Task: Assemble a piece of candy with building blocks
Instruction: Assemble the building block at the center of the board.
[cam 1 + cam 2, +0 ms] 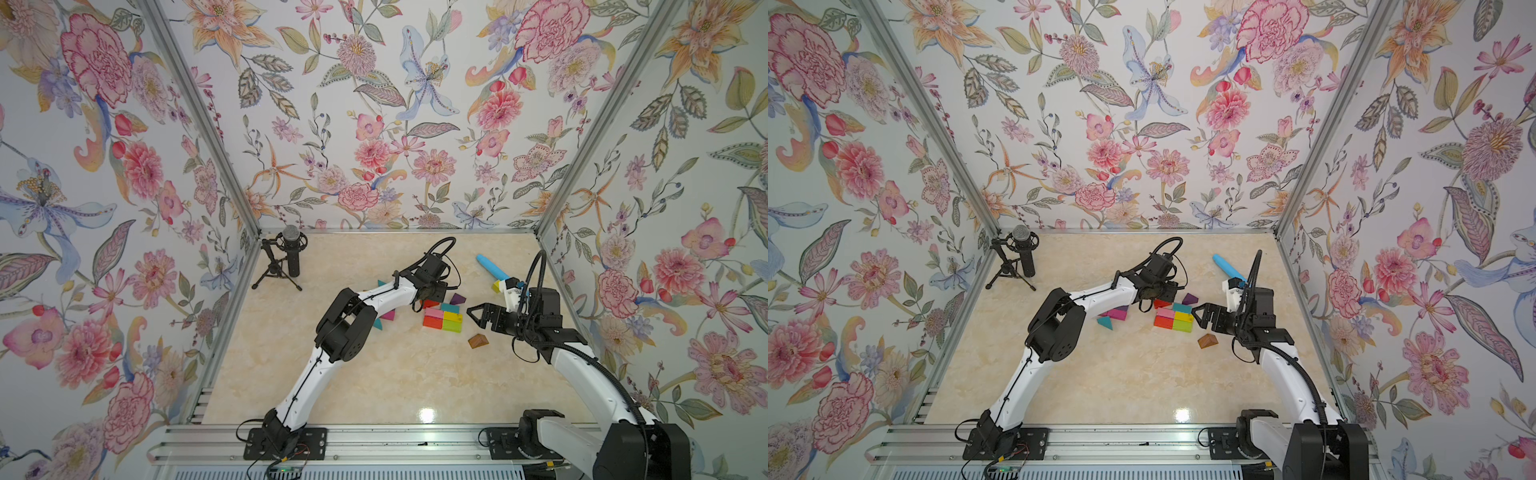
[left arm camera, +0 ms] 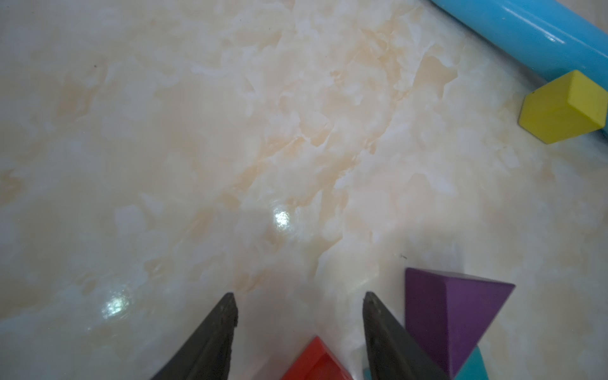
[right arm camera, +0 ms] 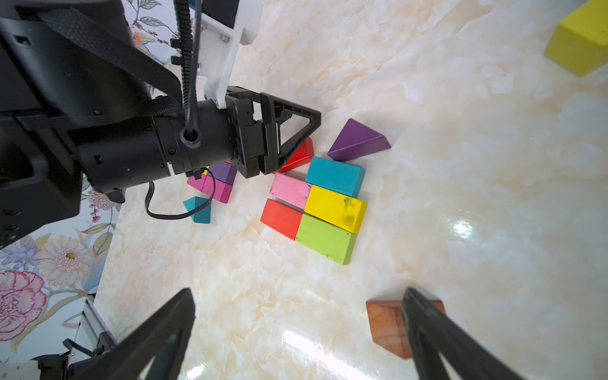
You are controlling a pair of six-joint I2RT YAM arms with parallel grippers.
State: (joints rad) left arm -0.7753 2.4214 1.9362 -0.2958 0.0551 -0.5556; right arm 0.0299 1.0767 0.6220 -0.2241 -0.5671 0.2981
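Observation:
Five flat building blocks lie packed together on the marble table: pink, teal, yellow, red-orange and green. A red wedge rests at the pink brick's far side, between the fingers of my left gripper. Bare table shows on both sides of its tip, so the jaws stand apart. A purple wedge lies just beside that gripper. My right gripper hangs wide open over bare table. A brown wedge sits partly behind one of its fingers.
A magenta and purple pile and a teal wedge lie under the left forearm. A yellow block sits by the light-blue tube at the back right. A microphone on a tripod stands in the back left corner.

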